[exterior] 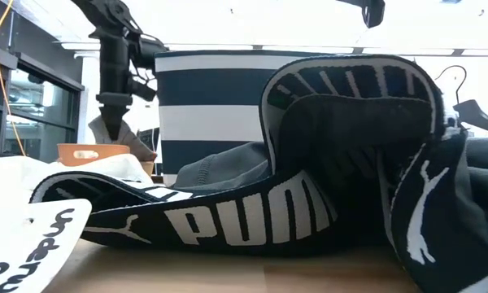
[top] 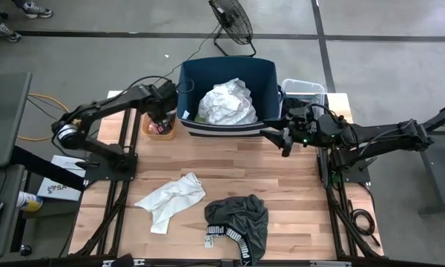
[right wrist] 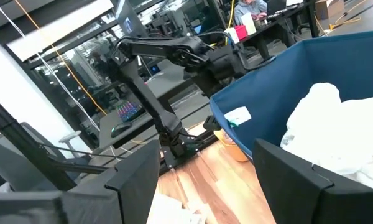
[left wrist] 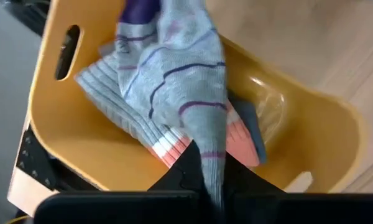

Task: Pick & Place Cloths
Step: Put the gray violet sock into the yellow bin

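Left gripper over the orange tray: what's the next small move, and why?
Probably lift straight up. The left gripper is shut on the grey-pink sock, whose cuff still lies in the orange tray. Raising it should free the sock before swinging toward the navy bin beside the tray.

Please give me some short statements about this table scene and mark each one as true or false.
1. The left claw grips a grey striped sock over the small orange tray. True.
2. The big navy bin is empty. False: white cloth lies inside.
3. The dark grey shorts with lettered waistband lie on the wooden table. True.
4. The right claw holds the white shirt. False: it is open, beside the bin.
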